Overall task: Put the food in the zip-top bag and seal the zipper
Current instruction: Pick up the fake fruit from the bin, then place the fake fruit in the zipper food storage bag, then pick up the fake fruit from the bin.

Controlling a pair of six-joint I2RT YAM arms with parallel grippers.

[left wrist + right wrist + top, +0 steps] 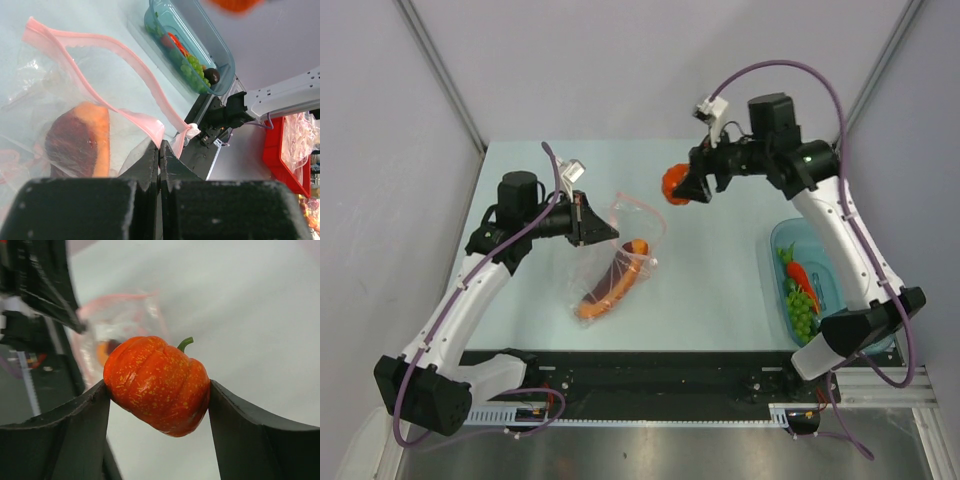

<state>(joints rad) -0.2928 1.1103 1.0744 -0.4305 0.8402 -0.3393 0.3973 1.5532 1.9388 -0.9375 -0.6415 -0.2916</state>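
The clear zip-top bag (620,265) lies mid-table with the big orange slice (613,283) inside it. My left gripper (612,232) is shut on the bag's pink-red zipper strip (145,125) and holds the mouth up and open; the slice shows through the plastic (77,140). My right gripper (682,187) is shut on the orange-red round fruit (157,384), held in the air to the right of the bag's mouth. The bag shows blurred beyond the fruit in the right wrist view (117,330). Grapes (801,312) and carrot (798,272) lie in the bowl; a dark ball (211,75) too.
The teal translucent bowl (825,262) stands at the table's right edge, beside the right arm's base. A red bin (290,150) sits off the table past the black front rail (650,372).
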